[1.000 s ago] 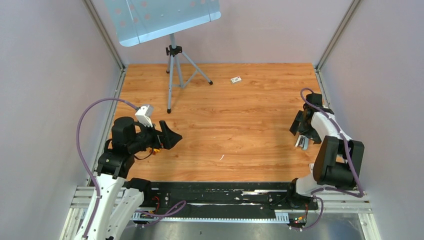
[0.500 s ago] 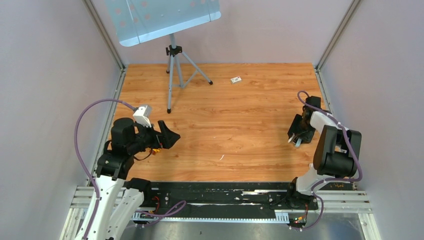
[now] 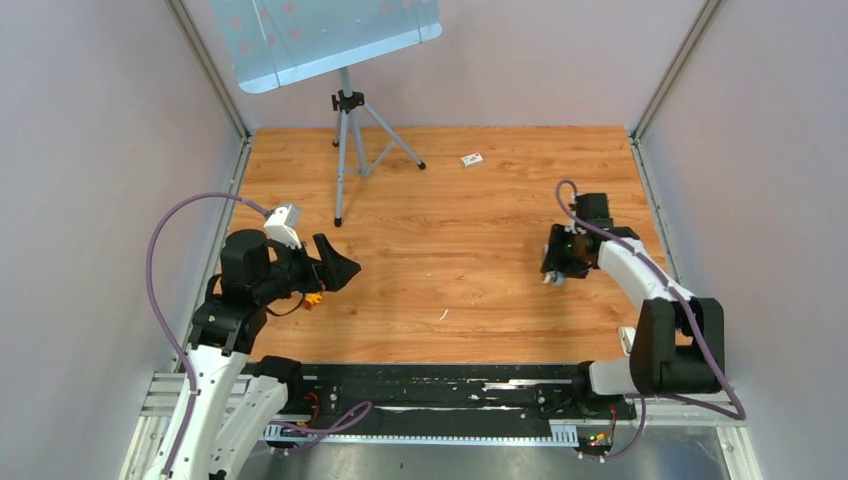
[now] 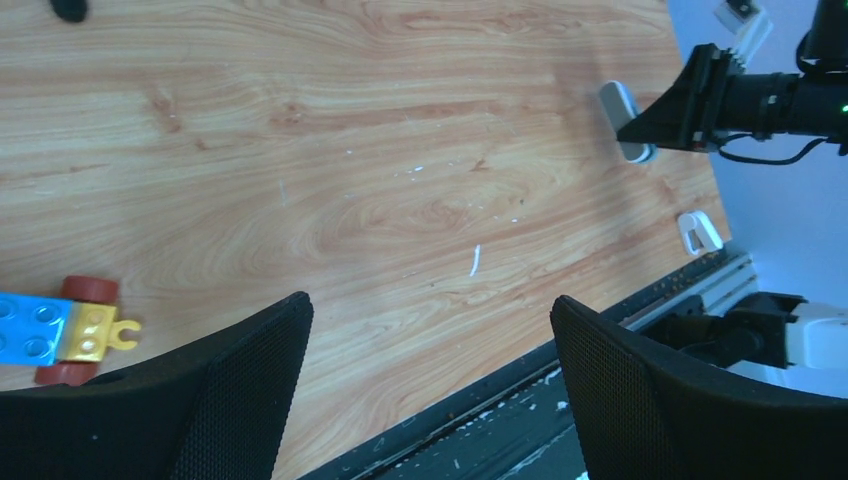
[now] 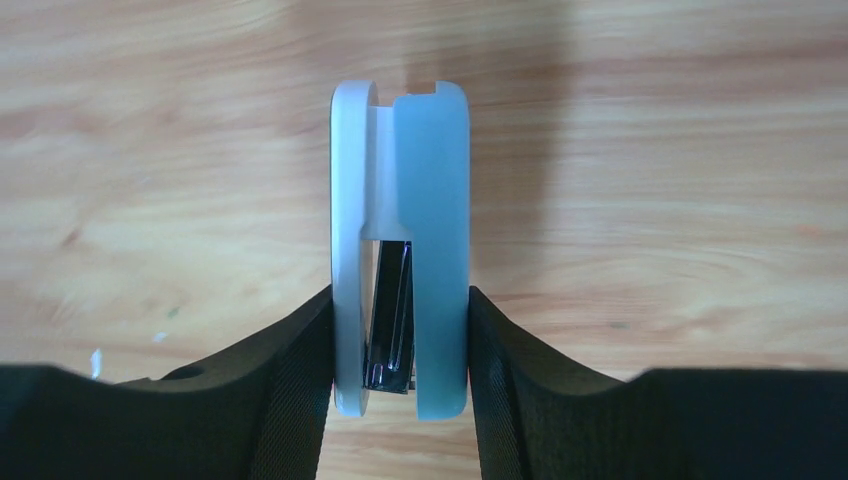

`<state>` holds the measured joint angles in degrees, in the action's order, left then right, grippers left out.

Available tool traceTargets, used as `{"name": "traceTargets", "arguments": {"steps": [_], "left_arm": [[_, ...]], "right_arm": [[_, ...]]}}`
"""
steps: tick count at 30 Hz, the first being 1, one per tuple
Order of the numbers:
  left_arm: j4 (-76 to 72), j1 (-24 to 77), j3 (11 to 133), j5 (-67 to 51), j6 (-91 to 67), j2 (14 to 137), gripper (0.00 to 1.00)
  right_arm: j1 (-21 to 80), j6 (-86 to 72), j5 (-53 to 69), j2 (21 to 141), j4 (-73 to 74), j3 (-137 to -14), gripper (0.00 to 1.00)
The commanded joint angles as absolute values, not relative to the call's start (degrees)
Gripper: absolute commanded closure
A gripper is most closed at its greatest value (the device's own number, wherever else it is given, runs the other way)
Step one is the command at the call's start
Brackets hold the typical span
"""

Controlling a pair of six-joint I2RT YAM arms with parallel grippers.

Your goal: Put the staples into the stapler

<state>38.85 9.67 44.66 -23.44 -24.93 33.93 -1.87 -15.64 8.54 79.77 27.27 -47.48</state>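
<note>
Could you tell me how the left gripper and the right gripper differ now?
The left gripper is open and empty; the right gripper is shut on the stapler. The left gripper looks slantwise across the table; the right gripper faces straight down. Both have black fingers.

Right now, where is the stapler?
The stapler is clamped in the right gripper, over the right side of the table, nearer the arms than the small white box at the far edge.
</note>
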Motion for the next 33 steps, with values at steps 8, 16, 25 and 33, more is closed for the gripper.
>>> {"name": "traceTargets", "arguments": {"steps": [8, 16, 25, 33], "left_arm": [[22.3, 15.1, 39.6, -26.2, -37.6, 39.5, 0.11], [4.7, 24.5, 34.6, -23.9, -50.4, 45.8, 0.13], [-5.6, 31.5, 34.2, -20.5, -55.6, 52.4, 0.21], [-9.8, 34.1, 32.9, -19.6, -56.1, 54.0, 0.33]], "right_arm": [[34.9, -27.4, 3.7, 65.9, 22.4, -47.5, 0.53], [56.8, -30.5, -13.5, 64.2, 9.5, -48.0, 0.54], [66.0, -27.9, -19.8, 64.5, 5.4, -51.0, 0.55], [66.5, -26.1, -18.4, 62.7, 2.6, -49.7, 0.55]]}}
